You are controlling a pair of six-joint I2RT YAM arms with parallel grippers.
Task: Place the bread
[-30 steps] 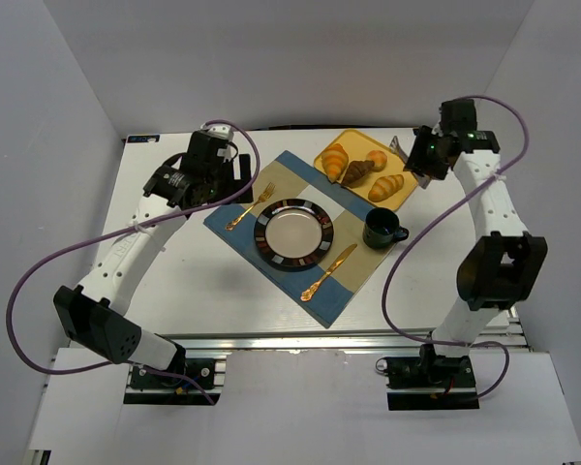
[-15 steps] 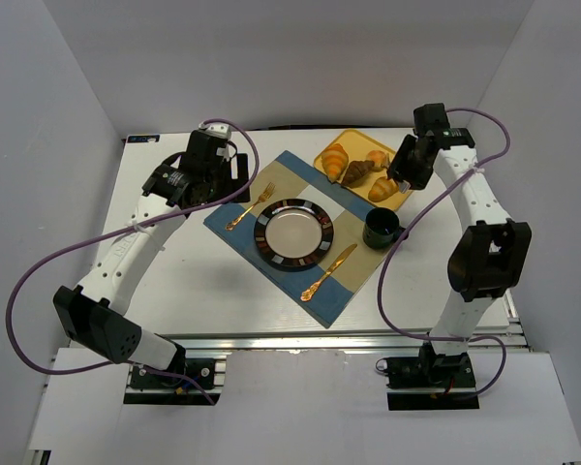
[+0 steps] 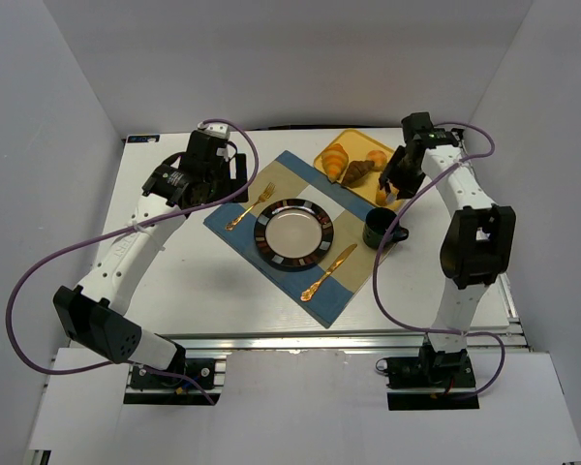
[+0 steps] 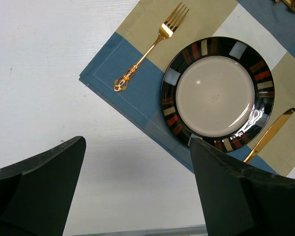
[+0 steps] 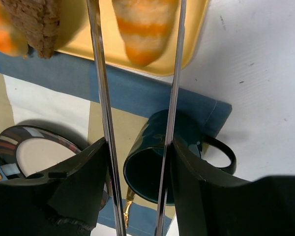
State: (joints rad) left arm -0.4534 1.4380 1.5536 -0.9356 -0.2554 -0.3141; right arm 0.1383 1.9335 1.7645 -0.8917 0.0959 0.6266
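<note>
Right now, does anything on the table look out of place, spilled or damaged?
Nothing looks spilled or broken. Only the placemat lies askew, diagonal to the edges of the table, and the yellow tray sits along its far edge. The mug stands upright.

There are two croissants [image 3: 334, 158] [image 5: 143, 27], one dark pastry [image 3: 358, 172], one bun [image 3: 376, 158], one tray [image 3: 353, 140], one plate [image 3: 259, 232], one fork [image 3: 252, 205], one knife [image 3: 329, 271], one mug [image 3: 380, 228] and one placemat [image 3: 329, 300].

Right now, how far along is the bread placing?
Nothing looks done: the plate is bare and the pastries lie on the yellow tray. In hand: the open right gripper has its long fingers either side of a striped croissant, not closed on it. Left: grip, lift and place the bread.
</note>
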